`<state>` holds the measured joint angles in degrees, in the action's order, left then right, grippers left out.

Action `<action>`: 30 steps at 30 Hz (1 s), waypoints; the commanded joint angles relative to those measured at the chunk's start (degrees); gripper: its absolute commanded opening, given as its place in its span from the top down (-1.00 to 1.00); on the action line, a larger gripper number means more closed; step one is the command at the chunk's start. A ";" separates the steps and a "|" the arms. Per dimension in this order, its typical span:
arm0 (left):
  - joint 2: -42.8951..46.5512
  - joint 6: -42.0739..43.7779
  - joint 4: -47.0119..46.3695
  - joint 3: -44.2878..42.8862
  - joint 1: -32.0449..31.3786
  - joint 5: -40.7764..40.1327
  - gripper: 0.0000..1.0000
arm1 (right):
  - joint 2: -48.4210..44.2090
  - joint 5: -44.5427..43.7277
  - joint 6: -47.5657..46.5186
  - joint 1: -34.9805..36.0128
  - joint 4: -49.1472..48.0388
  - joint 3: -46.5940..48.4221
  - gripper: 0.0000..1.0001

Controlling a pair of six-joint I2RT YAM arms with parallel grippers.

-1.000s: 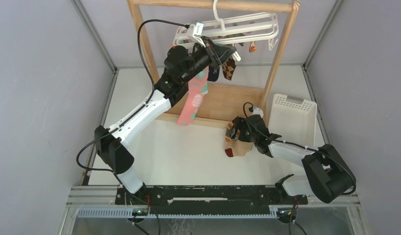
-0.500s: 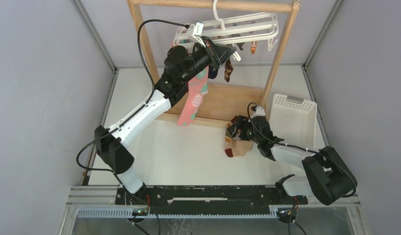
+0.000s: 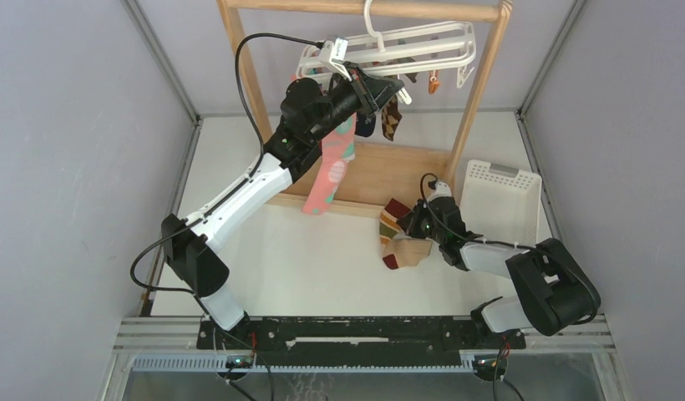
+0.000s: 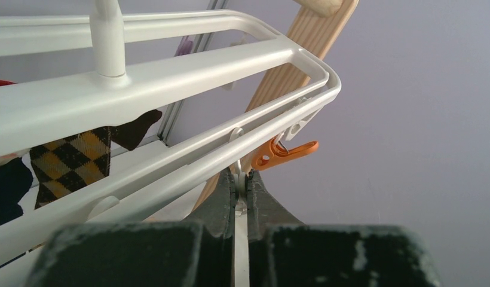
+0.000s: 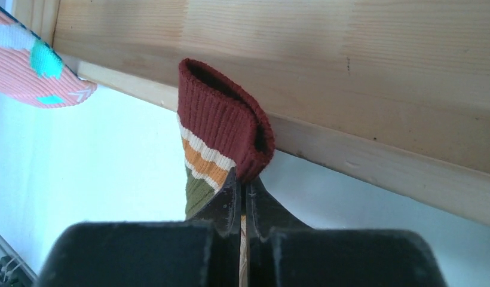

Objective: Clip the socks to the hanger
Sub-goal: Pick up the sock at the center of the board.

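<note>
My right gripper (image 5: 242, 197) pinches the striped sock (image 5: 221, 128) by its cuff, the foot in plain view below it. My left gripper (image 4: 241, 188) nips a half-hidden white clip (image 4: 238, 170) under the hanger (image 4: 171, 66), with an orange clip (image 4: 287, 152) at two o'clock.

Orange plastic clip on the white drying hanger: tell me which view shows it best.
Left wrist: the orange plastic clip hangs large and sharp under the white hanger's corner. Top external shows only a tiny orange speck. Right wrist misses it.

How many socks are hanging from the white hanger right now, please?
3: pink sock leftmost, dark sock in the middle, argyle sock rightmost; the left arm may hide others.
</note>
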<state>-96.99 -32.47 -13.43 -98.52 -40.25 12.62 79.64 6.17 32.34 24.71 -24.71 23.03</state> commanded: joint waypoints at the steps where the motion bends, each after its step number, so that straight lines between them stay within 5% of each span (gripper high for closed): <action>1: 0.64 1.09 3.02 -1.85 -2.22 5.04 1.00 | -2.11 2.60 -0.93 -0.05 -2.59 0.08 1.00; 8: 0.54 0.94 2.95 -1.94 -2.25 5.27 1.00 | -11.72 3.01 -5.06 1.58 2.72 -0.01 1.00; 12: 0.51 0.10 2.36 -1.82 -2.20 6.13 1.00 | -9.62 4.77 -5.91 0.44 2.74 0.21 0.18; 14: 1.09 -0.06 2.10 -1.53 -2.20 6.43 1.00 | -8.45 4.57 -5.57 0.49 2.19 0.03 0.03; 30: 1.87 0.23 1.92 -0.97 -2.31 6.41 0.99 | 3.55 12.09 -3.95 0.91 -12.35 0.91 -0.07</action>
<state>-96.71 -32.49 -13.82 -98.52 -40.29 13.67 80.53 14.55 28.10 25.26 -28.51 22.87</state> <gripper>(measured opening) 0.039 0.535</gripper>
